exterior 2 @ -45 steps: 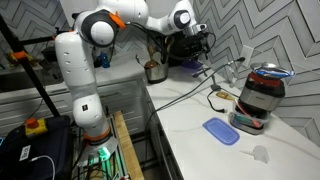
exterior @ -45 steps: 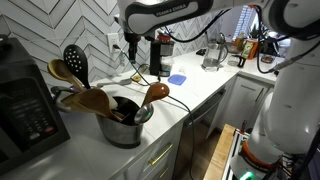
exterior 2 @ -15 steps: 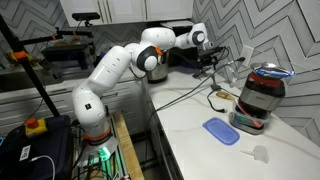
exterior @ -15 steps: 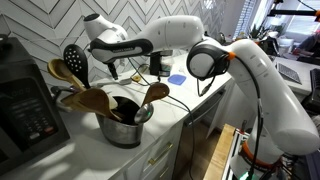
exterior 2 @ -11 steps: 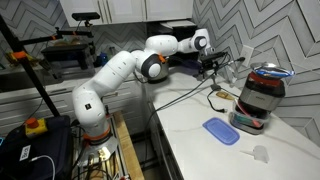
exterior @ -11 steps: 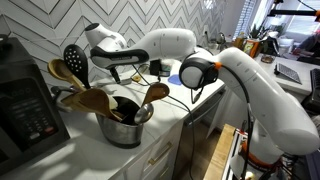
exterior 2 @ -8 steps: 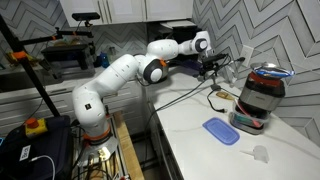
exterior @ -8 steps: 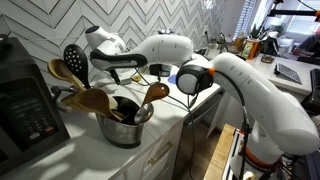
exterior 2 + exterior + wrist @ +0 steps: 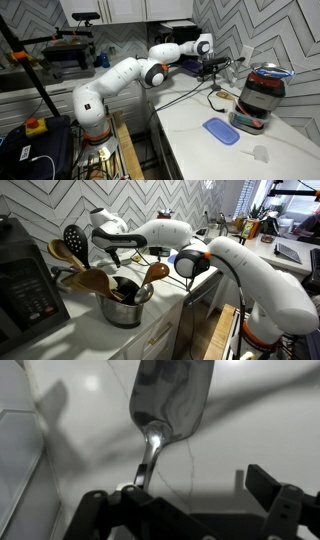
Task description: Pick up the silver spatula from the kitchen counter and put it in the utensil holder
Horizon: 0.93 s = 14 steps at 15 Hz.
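Note:
In the wrist view the silver spatula (image 9: 170,395) shows its shiny blade at the top centre. Its thin handle runs down to just inside the left fingertip (image 9: 132,492). My gripper (image 9: 195,485) stands wide open, and the handle runs on beneath the left finger. The right fingertip (image 9: 264,480) is far from it. In an exterior view the gripper (image 9: 103,256) hangs by the tiled wall just behind the utensil holder (image 9: 125,308), a squat silver pot. Seen from the opposite side, the gripper (image 9: 217,65) is at the counter's far end, and my arm hides the holder.
Wooden spoons (image 9: 93,280) and a black slotted spoon (image 9: 75,242) stick out of the pot. A black appliance (image 9: 25,290) stands beside it. On the counter are a dark cooker with a red top (image 9: 262,95), a blue pad (image 9: 220,131) and a cable (image 9: 190,92).
The arm has swung from mid-counter to the wall behind the pot, moving well down and sideways in the last few seconds. The jaws have stayed open.

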Each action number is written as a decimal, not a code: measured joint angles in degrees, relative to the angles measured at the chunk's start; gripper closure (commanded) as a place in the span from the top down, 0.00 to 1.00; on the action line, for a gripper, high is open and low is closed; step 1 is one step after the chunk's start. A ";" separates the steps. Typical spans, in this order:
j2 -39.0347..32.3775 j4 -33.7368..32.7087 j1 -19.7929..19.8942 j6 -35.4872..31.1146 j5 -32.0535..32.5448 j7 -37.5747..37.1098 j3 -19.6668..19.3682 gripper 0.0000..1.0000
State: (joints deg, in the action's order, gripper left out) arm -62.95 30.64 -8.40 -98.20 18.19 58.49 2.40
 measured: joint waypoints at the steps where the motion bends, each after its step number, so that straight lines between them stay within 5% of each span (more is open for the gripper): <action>1: -0.27 -0.03 0.32 0.08 -0.29 -0.02 0.01 1.00; 14: -1.66 -1.34 1.91 4.33 -4.94 -0.30 1.82 1.00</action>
State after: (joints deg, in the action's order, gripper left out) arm -64.61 29.30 -6.50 -93.87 13.25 58.19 4.22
